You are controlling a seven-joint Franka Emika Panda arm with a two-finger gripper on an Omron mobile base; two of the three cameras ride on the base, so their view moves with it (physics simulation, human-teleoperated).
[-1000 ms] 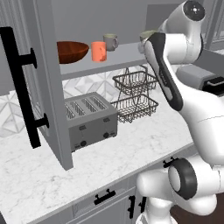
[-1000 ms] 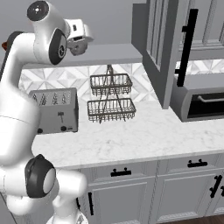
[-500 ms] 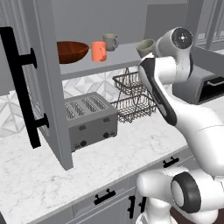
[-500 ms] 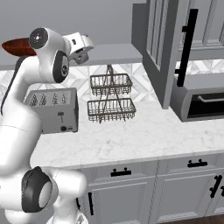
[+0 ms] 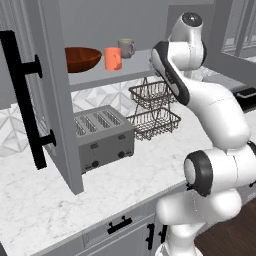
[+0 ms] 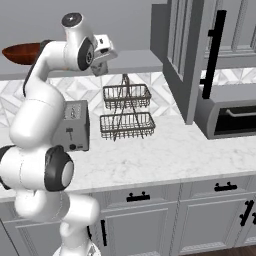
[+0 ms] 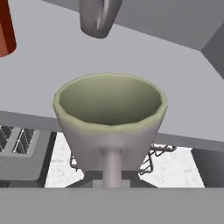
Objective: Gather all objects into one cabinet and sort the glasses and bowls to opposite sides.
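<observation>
Overhead, the grey wall cabinet [image 5: 50,90] is seen with its door swung open, a long black bar handle [image 5: 27,95] fixed to the door and a plain grey shelf [image 5: 110,77] exposed. Below it a marble counter [image 5: 40,200] is spread, on which a silver toaster [image 5: 102,137] is set, with a two-tier wire basket [image 5: 152,107] just beside it. On the shelf, a wide red-brown bowl [image 5: 81,59] is placed toward the left, an orange cup [image 5: 113,58] just beside it on its right, and a grey-beige mug [image 5: 126,48] farther back and to the right, its handle turned rightward. The white arm [image 5: 200,100] is raised to shelf height, with the gripper [image 6: 102,60] near the shelf's front edge in the right base view. In the hand view a second grey-beige mug [image 7: 110,122] with a pale-green inside is gripped by the closed claw, apparently at its handle, and is seen at the shelf's front edge. Whether it touches the shelf cannot be told.
</observation>
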